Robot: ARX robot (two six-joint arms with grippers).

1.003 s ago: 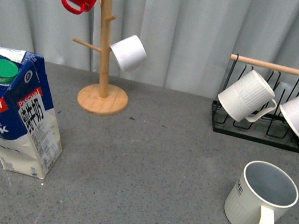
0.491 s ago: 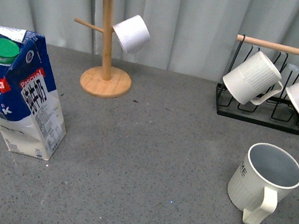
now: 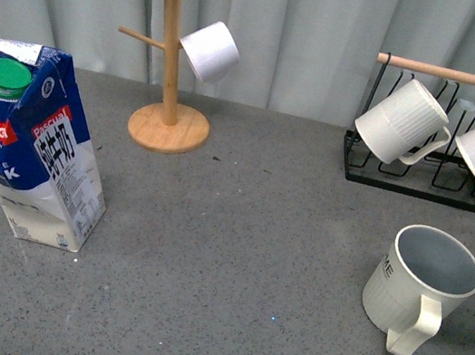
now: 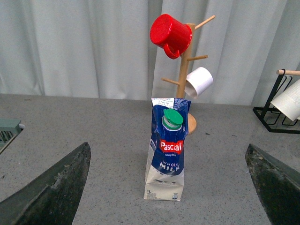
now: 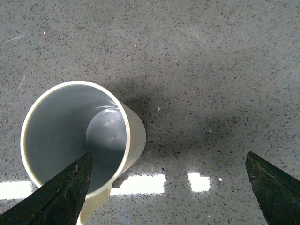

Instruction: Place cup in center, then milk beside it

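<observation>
Right gripper [image 5: 167, 158]: spread wide, empty, above the cream cup [image 5: 75, 136], which lies at one finger. Left gripper [image 4: 167, 149]: spread wide, empty; the milk carton [image 4: 165, 173] stands upright ahead, apart from both fingers.

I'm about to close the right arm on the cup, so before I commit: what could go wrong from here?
1. In the right wrist view, the cup lines up with one finger of the open right gripper, not with the gap between the fingers. Descending and closing from here would probably shove or tip it.
2. The milk stands tall on a narrow base, so a high or off-centre grasp could topple it.
</observation>
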